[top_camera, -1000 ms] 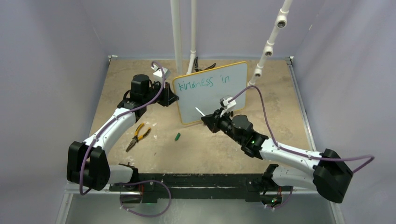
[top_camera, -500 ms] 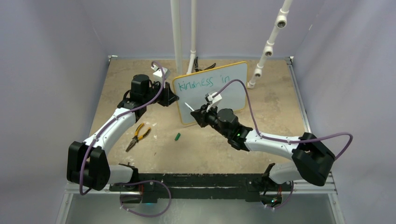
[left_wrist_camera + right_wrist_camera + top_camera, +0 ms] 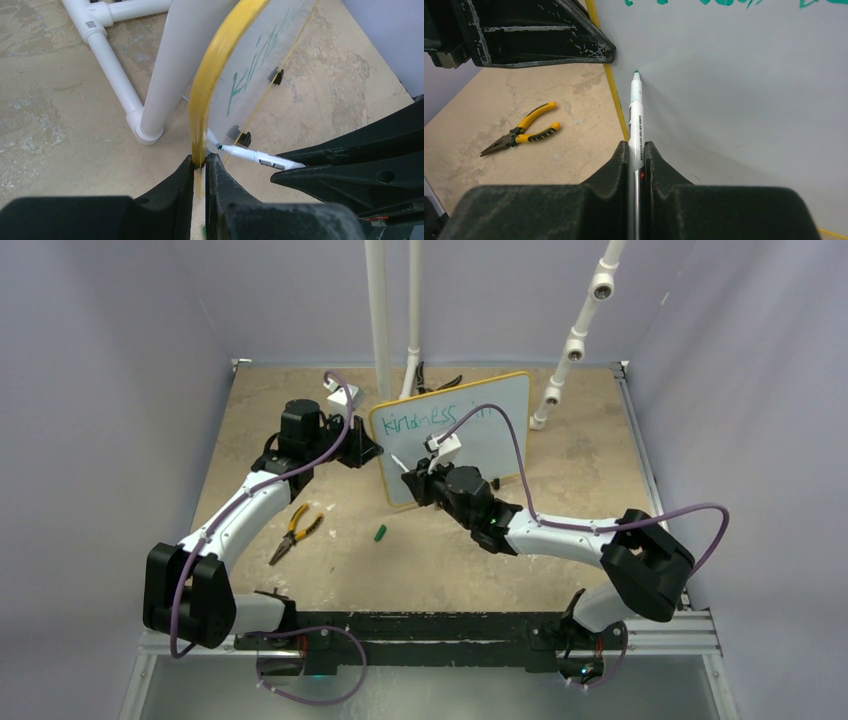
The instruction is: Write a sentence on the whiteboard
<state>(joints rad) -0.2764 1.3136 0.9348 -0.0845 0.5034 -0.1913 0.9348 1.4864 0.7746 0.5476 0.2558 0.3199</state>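
The whiteboard (image 3: 500, 435) stands upright at the table's back, yellow-framed, with teal lettering "kindness in" (image 3: 425, 422) along its top. My left gripper (image 3: 366, 450) is shut on the board's left frame edge (image 3: 200, 125). My right gripper (image 3: 412, 483) is shut on a white marker pen (image 3: 636, 120). The pen's teal tip (image 3: 636, 73) touches the board's left side, below the first word. The pen also shows in the left wrist view (image 3: 255, 156), tip against the board. The right arm's cable hides part of "in".
Yellow-handled pliers (image 3: 292, 532) lie on the table left of the board, also in the right wrist view (image 3: 519, 129). A small green pen cap (image 3: 380, 533) lies in front of the board. White pipes (image 3: 381, 320) stand behind the board, and black pliers (image 3: 437, 383).
My right gripper has carried the pen leftward across the board, from under the right half of "kindness" to the left side under its start. The left arm and board have not moved.
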